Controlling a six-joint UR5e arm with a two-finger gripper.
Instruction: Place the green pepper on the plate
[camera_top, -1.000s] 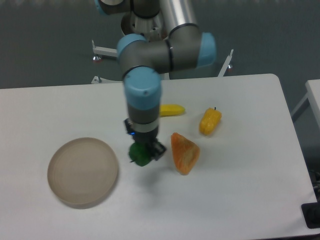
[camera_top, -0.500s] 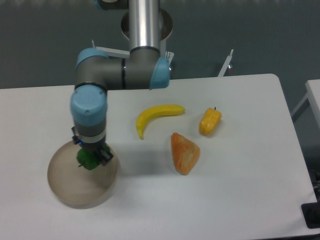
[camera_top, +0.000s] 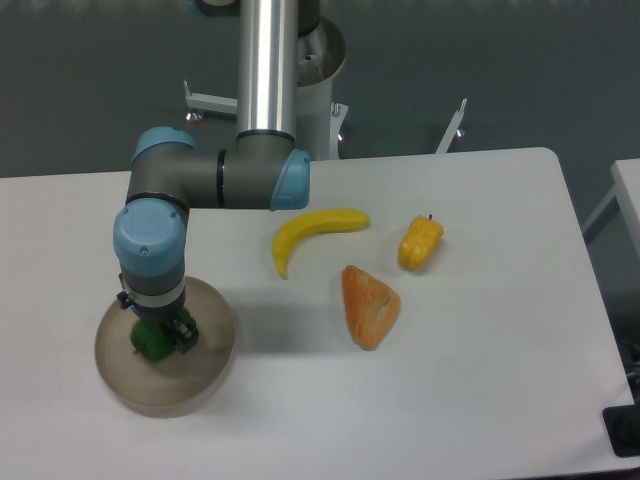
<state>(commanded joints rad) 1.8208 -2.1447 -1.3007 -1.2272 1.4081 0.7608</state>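
The green pepper is small, dark green and glossy. It sits low over the middle of the round beige plate at the table's left. My gripper points straight down over the plate and is shut on the pepper. The wrist hides most of the fingers. Whether the pepper touches the plate's surface I cannot tell.
A yellow banana lies mid-table. An orange wedge-shaped piece lies to its lower right and a yellow-orange pepper further right. The arm's column rises at the back. The table's front edge runs below the plate.
The arm carried the green pepper left from beside the orange wedge to over the plate, then further toward the plate's middle and lower. The banana is now uncovered.
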